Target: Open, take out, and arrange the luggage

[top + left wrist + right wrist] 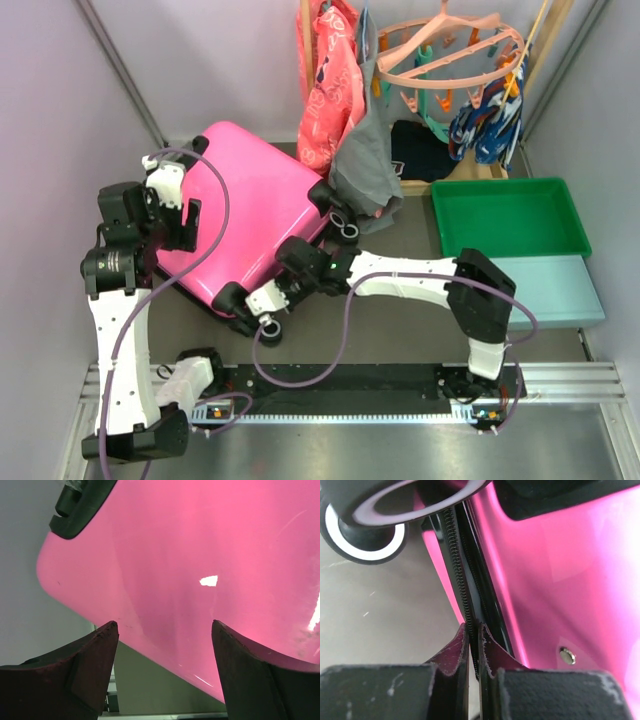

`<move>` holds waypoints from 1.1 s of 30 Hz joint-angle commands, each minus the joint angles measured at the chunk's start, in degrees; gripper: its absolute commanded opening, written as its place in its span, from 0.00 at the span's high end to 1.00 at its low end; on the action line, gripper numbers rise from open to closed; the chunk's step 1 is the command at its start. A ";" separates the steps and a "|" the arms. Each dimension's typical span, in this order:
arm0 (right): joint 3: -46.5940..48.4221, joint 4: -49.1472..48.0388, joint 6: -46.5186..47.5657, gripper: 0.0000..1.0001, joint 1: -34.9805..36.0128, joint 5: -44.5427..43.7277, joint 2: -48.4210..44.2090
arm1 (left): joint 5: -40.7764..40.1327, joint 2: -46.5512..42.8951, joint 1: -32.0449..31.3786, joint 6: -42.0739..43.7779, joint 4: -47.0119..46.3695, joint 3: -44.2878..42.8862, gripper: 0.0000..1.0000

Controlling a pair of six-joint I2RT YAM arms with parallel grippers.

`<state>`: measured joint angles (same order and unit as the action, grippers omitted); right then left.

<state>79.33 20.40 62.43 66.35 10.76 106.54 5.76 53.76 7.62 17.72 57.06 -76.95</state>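
Pinching tight, the right gripper (pixel 474 629) has its two dark fingers (pixel 451 655) pressed together right on the black zipper line (pixel 456 565) of the big hot-pink hard suitcase (pixel 570 580). The tips hide the spot where they meet, so I cannot tell if a zipper tab is caught between them. Just above, a black wheel with a white ring (pixel 367 540) is cut off by the edge of the right wrist view. A small silver stud (pixel 566 655) sits on the pink shell beside the fingers.

From the top view, the right gripper (pixel 262 300) is at the near corner of the suitcase (pixel 255 200), which lies flat and closed on the dark grey table (pixel 400 330), turned at a slant. The arm covers part of that corner.

The left gripper (pixel 165 625) is spread wide and holds nothing. Its fingers (pixel 90 655) point at the smooth pink shell (pixel 200 540) near a rounded edge. A black part (pixel 80 505) on the suitcase shows at the top, mostly cut off. I cannot tell if the fingers touch the shell.

Well to the right lie a green plastic tray (pixel 510 220) and a pale teal flat box (pixel 555 290), side by side. Behind the suitcase hang clothes (pixel 330 90).
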 commanded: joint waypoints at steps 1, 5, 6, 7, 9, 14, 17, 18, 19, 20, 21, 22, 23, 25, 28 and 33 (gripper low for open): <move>-4.26 13.34 -4.33 1.00 0.45 -5.40 -5.90 | 1.18 -1.11 0.38 0.13 -1.25 -2.33 0.21; -8.22 14.66 -6.44 1.00 0.45 -5.40 -11.08 | 0.92 -1.55 0.38 0.74 -0.90 -2.77 0.20; -9.18 15.01 -7.06 1.00 0.54 -6.27 -12.92 | 0.75 -1.64 0.29 0.92 -0.90 -2.86 0.20; -11.19 15.10 -8.19 1.00 0.71 -6.89 -13.98 | 0.48 -1.81 0.29 0.92 -1.07 -2.86 0.20; -13.23 15.37 -9.26 1.00 1.24 -8.30 -16.79 | 0.66 -1.90 0.29 1.09 -1.16 -2.68 0.20; -18.15 16.24 -14.00 1.00 2.56 -10.14 -22.16 | 1.01 -2.08 0.29 1.01 -1.60 -2.15 0.20; -19.39 15.11 -18.39 0.83 2.56 -10.59 -25.15 | 1.27 -2.17 0.21 1.18 -1.77 -1.72 0.20; -19.21 14.84 -19.79 0.73 2.56 -11.81 -25.68 | 1.36 -2.34 0.29 1.09 -1.77 -1.37 0.20; -18.86 14.58 -23.03 0.64 2.65 -11.73 -26.90 | 1.36 -2.34 0.29 1.01 -1.95 -1.19 0.20; -18.34 14.58 -24.63 0.54 2.65 -11.30 -27.43 | 1.62 -2.43 0.21 1.01 -2.04 -0.93 0.20; -17.29 14.49 -27.77 0.50 2.73 -11.03 -28.05 | 1.62 -2.60 0.29 1.01 -2.13 -0.75 0.20; -16.76 14.14 -29.28 0.46 3.00 -11.72 -29.27 | 1.71 -2.60 0.21 1.01 -2.13 -0.57 0.20; -16.32 13.79 -30.78 0.42 3.26 -12.34 -30.07 | 1.71 -2.78 0.29 1.01 -2.21 -0.40 0.20; -14.65 14.40 -34.91 0.41 3.61 -13.40 -31.21 | 1.71 -2.78 0.21 1.18 -2.30 -0.22 0.20; -11.66 16.33 -42.90 0.32 4.84 -14.01 -33.94 | 0.75 -3.04 0.21 1.53 -3.00 0.74 0.20; -1.84 23.71 -61.94 0.17 15.72 -22.96 -31.49 | -0.40 -3.31 0.29 1.80 -4.15 3.38 0.19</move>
<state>68.51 39.22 19.14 73.78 -5.21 74.61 6.13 51.00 7.68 18.63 56.49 -75.18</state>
